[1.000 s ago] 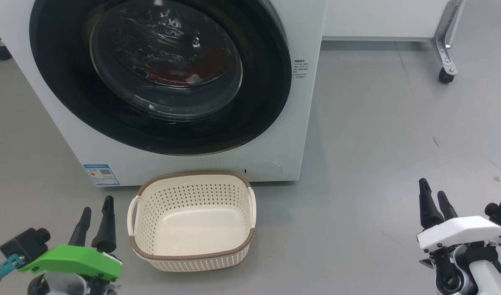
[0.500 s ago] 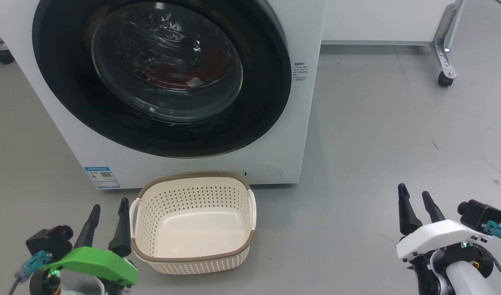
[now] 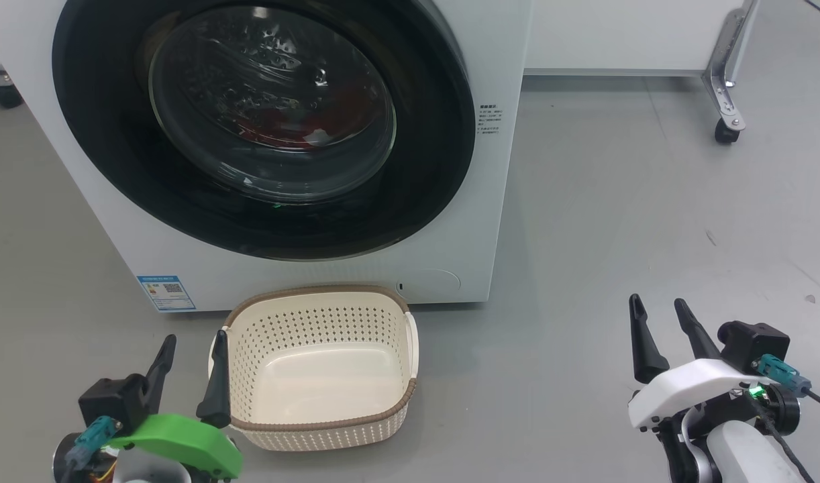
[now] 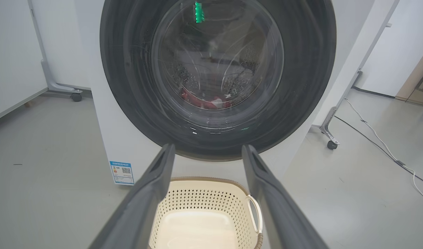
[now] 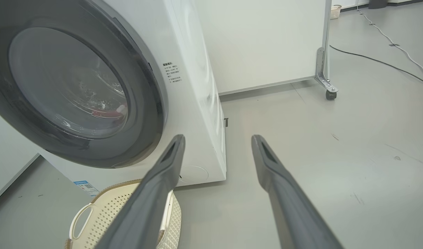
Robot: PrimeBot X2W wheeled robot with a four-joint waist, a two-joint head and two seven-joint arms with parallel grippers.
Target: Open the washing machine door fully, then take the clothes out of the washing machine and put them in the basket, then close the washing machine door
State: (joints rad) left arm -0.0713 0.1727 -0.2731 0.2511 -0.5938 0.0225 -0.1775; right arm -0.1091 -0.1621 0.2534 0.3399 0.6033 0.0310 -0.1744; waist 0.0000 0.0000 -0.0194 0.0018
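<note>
Hovering low at seven o'clock in the head view, the left gripper (image 3: 195, 337) spreads its two long dark fingers wide and holds nothing. One finger sits near the left handle of the small cream perforated plastic basket (image 3: 316, 290) with its brown woven-look rim. At twelve o'clock from those fingers stands the big white front-loading washing machine (image 3: 282, 275). Its large round door with the glossy black rim (image 3: 423, 168) looks shut, and the red clothes (image 3: 276, 127) lie behind the glass. Over at five o'clock, the right gripper (image 3: 657, 302) is just as wide and just as empty, fingers pointing up, well apart from the machine. The door lies at eleven o'clock from it, and the door's right edge looks the easier reach for this arm.
</note>
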